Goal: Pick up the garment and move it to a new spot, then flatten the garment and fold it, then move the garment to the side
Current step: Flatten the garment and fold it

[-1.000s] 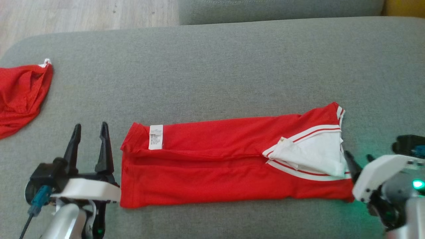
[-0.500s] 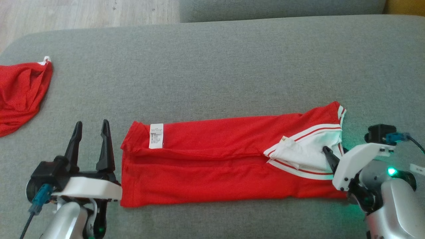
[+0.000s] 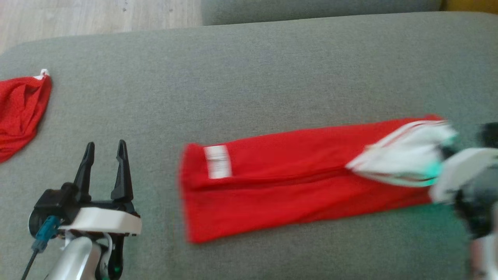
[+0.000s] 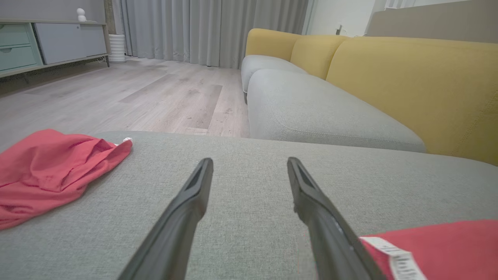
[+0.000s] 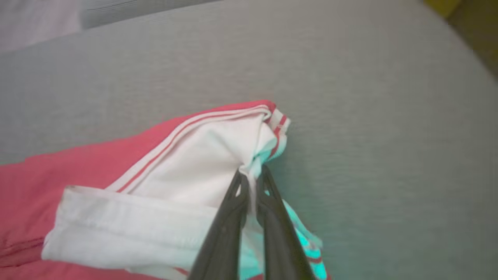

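The garment (image 3: 280, 190) is a red shirt with a white, red-striped collar, folded into a long strip across the grey sofa cushion (image 3: 249, 77). Its white label end (image 3: 217, 161) points left. My right gripper (image 5: 251, 175) is shut on the garment's white collar fabric (image 5: 202, 171) at the strip's right end, blurred in the head view (image 3: 443, 153). My left gripper (image 3: 105, 149) stands open on the cushion, well left of the label end, nothing between its fingers (image 4: 249, 163). The garment's red corner with the label (image 4: 428, 249) lies just right of its right finger.
A second crumpled red cloth (image 3: 19, 105) lies at the cushion's left edge, also in the left wrist view (image 4: 50, 171). Wooden floor (image 3: 97, 15) lies beyond the cushion. A yellow-backed sofa (image 4: 389, 77) stands further off.
My right gripper moved onto the collar, shut on it and pulled the garment to the right; the label end slid away from my left gripper, which stayed put.
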{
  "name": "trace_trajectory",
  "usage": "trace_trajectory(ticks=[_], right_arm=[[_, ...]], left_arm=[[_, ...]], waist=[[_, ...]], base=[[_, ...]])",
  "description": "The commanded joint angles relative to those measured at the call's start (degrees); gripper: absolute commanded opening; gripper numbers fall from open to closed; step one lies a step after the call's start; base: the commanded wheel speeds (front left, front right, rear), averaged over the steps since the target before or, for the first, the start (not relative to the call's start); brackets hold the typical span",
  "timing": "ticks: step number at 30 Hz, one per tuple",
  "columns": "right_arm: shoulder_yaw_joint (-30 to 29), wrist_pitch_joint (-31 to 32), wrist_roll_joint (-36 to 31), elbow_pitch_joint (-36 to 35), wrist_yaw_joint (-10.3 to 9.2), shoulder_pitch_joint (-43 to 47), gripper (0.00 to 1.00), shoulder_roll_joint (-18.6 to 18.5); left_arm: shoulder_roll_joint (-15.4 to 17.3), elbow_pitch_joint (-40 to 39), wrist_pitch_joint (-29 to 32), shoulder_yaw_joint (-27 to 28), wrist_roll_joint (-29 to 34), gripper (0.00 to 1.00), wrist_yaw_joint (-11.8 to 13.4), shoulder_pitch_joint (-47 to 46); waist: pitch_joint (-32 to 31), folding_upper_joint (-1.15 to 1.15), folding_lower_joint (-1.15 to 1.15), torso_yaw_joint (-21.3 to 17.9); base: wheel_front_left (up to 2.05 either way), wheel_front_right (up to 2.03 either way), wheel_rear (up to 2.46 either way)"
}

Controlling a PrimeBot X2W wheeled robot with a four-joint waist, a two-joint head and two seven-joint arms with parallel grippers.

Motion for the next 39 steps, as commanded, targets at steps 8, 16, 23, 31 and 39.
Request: trace_trajectory(ticks=[8,16,23,31,39], right_arm=[[-9.06,4.91,-6.15,-15.73,0.39,2.01,0.00,-4.54],[-7.09,8.23,-5.55,-19.29,0.39,4.04,0.00,-4.40],[8.25,12.97,0.72,-24.79,0.39,7.11,0.00,-0.38],[24.49,10.92,5.13,-21.27,0.39,4.03,0.00,1.90],[36.19,4.34,11.78,-6.87,0.39,-3.18,0.00,2.38]], left_arm=[[2.02,-2.30,-0.65,2.44,0.02,1.00,0.39,-1.39],[1.87,-1.85,-0.73,1.78,0.20,1.00,0.18,-1.89],[2.01,-1.28,-0.75,1.20,0.34,1.00,0.17,-1.50],[2.29,-1.25,-0.13,0.29,0.71,1.00,0.11,-1.92],[1.57,-0.88,0.33,-1.39,1.08,1.00,-0.46,-3.28]], waist=[[0.63,0.00,-0.01,-1.15],[0.08,0.00,-0.01,-1.03],[-1.54,0.00,-0.01,-0.45],[-2.10,0.00,-0.01,-0.07],[-1.87,0.00,-0.01,2.10]], base=[[0.00,0.00,0.00],[0.00,0.00,0.00],[0.00,0.00,0.00],[0.00,0.00,0.00],[0.00,0.00,0.00]])
